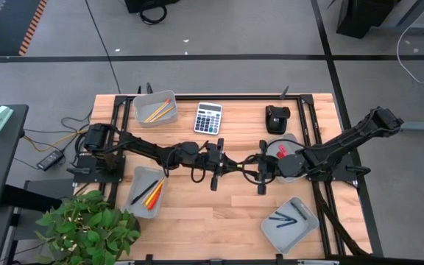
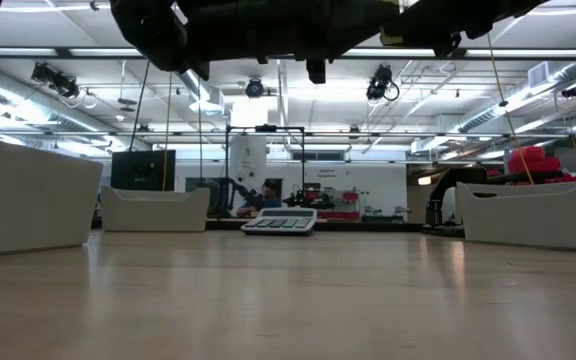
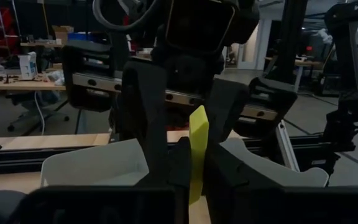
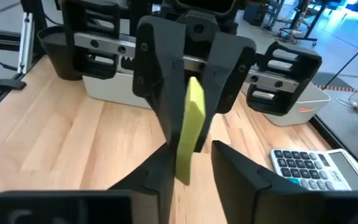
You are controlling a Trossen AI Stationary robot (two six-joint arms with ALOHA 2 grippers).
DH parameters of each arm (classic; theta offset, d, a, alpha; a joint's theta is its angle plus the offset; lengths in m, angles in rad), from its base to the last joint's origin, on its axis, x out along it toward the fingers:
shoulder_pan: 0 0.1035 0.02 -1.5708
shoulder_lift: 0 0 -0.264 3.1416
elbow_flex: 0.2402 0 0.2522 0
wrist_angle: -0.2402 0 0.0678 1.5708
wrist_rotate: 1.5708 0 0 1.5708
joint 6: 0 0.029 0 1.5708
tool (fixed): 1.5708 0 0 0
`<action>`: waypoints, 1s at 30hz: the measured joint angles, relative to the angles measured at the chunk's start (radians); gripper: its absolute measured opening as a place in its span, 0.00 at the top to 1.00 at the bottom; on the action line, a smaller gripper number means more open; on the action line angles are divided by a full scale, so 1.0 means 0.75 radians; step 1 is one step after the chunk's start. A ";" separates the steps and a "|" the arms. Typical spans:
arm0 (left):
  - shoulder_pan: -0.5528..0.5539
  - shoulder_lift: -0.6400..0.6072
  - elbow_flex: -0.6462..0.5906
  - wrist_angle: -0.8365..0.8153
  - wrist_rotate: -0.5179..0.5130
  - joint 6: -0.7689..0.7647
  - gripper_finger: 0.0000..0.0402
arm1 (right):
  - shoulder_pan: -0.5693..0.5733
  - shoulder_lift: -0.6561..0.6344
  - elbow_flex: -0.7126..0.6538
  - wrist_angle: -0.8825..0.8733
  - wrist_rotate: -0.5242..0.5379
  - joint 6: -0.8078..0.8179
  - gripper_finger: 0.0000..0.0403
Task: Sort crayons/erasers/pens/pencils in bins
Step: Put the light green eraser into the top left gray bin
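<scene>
Currently, item in transit: one yellow eraser [image 4: 190,127], flat block, held over the centre of the desk [image 1: 219,213] at mid-frame of the high view.

Left end effector [image 1: 213,163]: meets the right one tip to tip; both wrist views show the block between both pairs of fingers. Which pair bears the load: the left.

Right end effector [image 1: 262,171]: receiving the same block.

Step, judged: arm-to-arm handover.

Bins: pencils [image 1: 157,111] upper left; crayons [image 1: 149,193] lower left; pens [image 1: 288,219] lower right; erasers [image 1: 281,150] in the right-centre bin [image 1: 276,141].

Next move calls for: one-sided release, then carriage to the eraser bin.
</scene>
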 joint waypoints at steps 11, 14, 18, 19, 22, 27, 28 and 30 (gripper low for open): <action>0.000 0.000 0.000 0.001 0.002 -0.001 0.92 | -0.001 -0.001 0.001 -0.018 -0.012 0.002 0.78; 0.001 0.000 0.000 0.000 0.001 -0.001 0.94 | -0.001 -0.001 0.001 -0.020 -0.012 -0.003 0.82; 0.001 0.000 0.001 -0.006 -0.002 -0.001 0.94 | 0.000 -0.001 0.001 -0.022 -0.012 -0.020 0.89; 0.001 0.000 0.001 -0.007 -0.002 -0.001 0.94 | 0.000 -0.001 0.001 -0.023 -0.012 -0.020 0.90; 0.001 0.000 0.001 -0.008 0.000 -0.001 0.93 | 0.003 -0.001 0.001 -0.022 -0.010 -0.028 0.91; 0.000 0.000 0.002 -0.013 0.003 -0.001 0.88 | 0.012 -0.001 0.001 -0.029 -0.002 -0.018 0.91; 0.000 0.000 0.002 -0.017 0.004 -0.001 0.86 | 0.014 -0.001 0.001 -0.041 0.005 -0.011 0.91; -0.001 0.000 0.002 -0.037 0.003 0.001 0.83 | 0.016 -0.001 0.002 -0.080 0.030 0.012 0.91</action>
